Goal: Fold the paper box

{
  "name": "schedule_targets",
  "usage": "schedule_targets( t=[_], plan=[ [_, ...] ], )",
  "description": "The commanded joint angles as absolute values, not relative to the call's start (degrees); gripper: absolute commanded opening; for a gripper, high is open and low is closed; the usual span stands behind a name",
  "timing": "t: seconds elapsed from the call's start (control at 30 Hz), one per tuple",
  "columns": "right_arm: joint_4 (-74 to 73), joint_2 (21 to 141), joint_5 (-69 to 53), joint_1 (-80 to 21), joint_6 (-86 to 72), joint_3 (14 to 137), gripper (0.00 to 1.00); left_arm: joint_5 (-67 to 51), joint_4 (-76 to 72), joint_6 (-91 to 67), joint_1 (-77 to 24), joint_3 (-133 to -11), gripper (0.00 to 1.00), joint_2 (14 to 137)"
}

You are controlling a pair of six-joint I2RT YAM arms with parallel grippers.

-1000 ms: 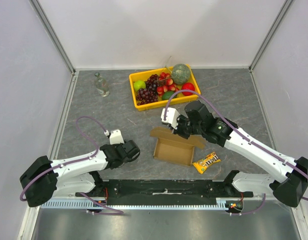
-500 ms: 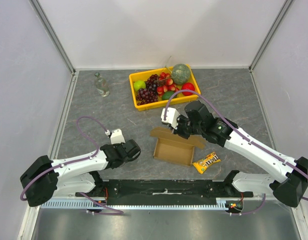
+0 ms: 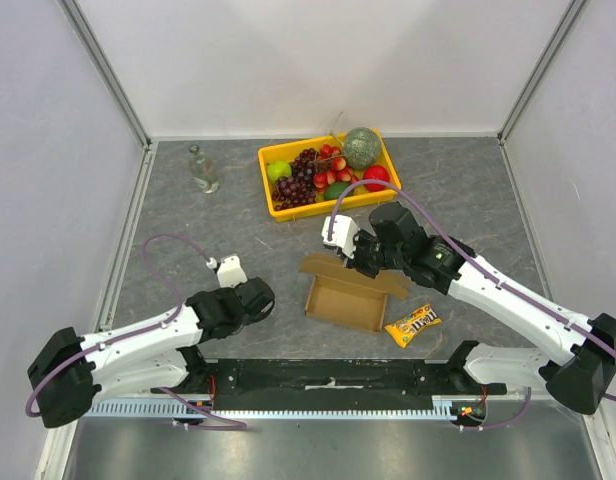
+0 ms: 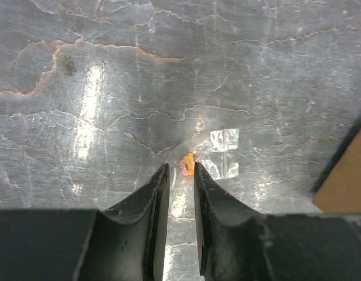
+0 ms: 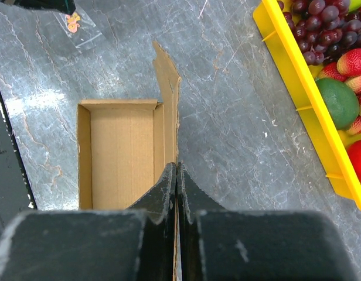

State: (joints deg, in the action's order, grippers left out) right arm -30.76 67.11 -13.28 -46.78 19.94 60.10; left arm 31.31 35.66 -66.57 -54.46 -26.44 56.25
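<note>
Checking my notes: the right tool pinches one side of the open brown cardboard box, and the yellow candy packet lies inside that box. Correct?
No. The top view shows the yellow candy packet lying on the grey table beside the open brown cardboard box, not inside it. The right tool does pinch one side of the box.

The box is sitting near the front middle of the table, with the tray lying behind it and the bottle standing left of the tray. The packet is lying just right of the box. The right hand is clamping the box's far wall, while the left hand is hanging left of the box, a wrapper lying just ahead of its fingertips.
</note>
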Motion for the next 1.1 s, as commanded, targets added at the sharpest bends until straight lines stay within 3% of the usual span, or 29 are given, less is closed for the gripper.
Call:
schedule_targets(
  t=[0.0,0.2,0.4,0.53,1.07],
  plan=[
    [-28.92,66.80,-13.80,-46.93,19.25,59.50,0.04,31.64,36.82,-62.93,-54.49,-29.18,0.29,52.65],
    [-28.65,66.97,-13.89,-46.93,19.16,59.41,0.04,31.29,37.88,-60.65,-54.41,-29.88,0.26,48.17],
    [-28.56,66.97,-14.06,-46.93,18.90,59.24,0.03,32.17,40.08,-63.71,-54.40,-29.53,0.40,52.99],
    [-28.56,66.97,-14.41,-47.02,18.81,59.41,0.03,32.96,39.55,-65.74,-54.32,-28.74,0.43,55.02],
    [-28.39,67.24,-14.50,-46.93,18.81,59.15,0.02,29.27,31.03,-63.99,-52.91,-24.52,0.34,58.71]
  ],
)
